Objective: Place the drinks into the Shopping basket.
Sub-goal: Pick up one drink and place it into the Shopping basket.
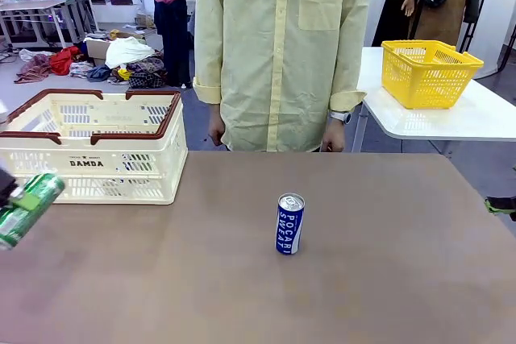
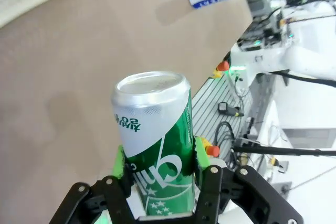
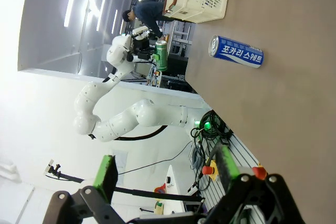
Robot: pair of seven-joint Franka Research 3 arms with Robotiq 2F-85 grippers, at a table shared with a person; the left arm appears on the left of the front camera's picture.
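A brown desk (image 1: 379,279) carries a blue can (image 1: 289,223) standing upright near its middle and a cream-white slotted basket (image 1: 97,147) with a dark brown rim at its far left corner, well apart.

The Shopping basket (image 1: 93,144) is sitting at the table's (image 1: 387,279) far left, with the person (image 1: 278,46) standing behind the far edge. One can (image 1: 289,223) is standing upright near the middle, well right of the basket. The other can (image 1: 27,207) is hanging tilted in the left gripper (image 2: 157,169) at the left edge, in front of the basket.
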